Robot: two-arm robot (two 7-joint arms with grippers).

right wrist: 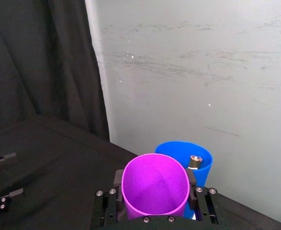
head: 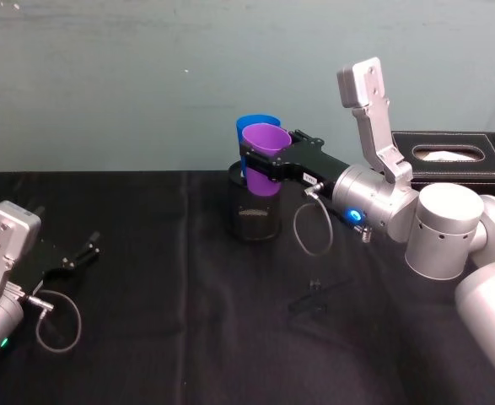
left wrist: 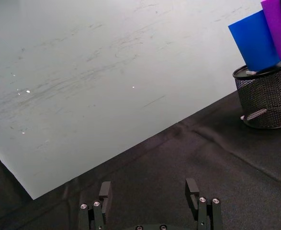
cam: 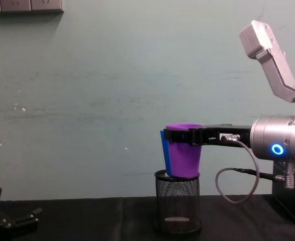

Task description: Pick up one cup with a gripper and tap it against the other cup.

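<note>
Right gripper (head: 269, 162): reaches in from the right over the far middle of the black-clothed table (head: 188, 346). Fingers are clamped on the purple cup (head: 266, 142), one on each side just below the rim. The cup is upright and off the table.

Purple cup position: directly over the black mesh holder (head: 255, 218). In the chest view its base (cam: 183, 158) sits at about the level of the holder's rim (cam: 177, 203). Whether it rests on the rim or hangs just clear of it cannot be made out.

Blue cup (head: 249, 126): stands upright on top of the mesh holder, just behind and to the left of the purple cup. In the right wrist view the two rims lie side by side, purple (right wrist: 154, 184) nearer and blue (right wrist: 176, 149) farther. They look to be touching, though actual contact cannot be confirmed. In the left wrist view the blue cup (left wrist: 255, 40) rests on top of the holder (left wrist: 267, 100), with the purple cup (left wrist: 280, 26) beside it.

Left gripper (head: 85, 251): low over the near left of the table, well apart from the cups. Its fingers stand apart with nothing between them (left wrist: 150, 189).

Other: a dark tissue box (head: 454, 152) sits at the far right, against the wall.
</note>
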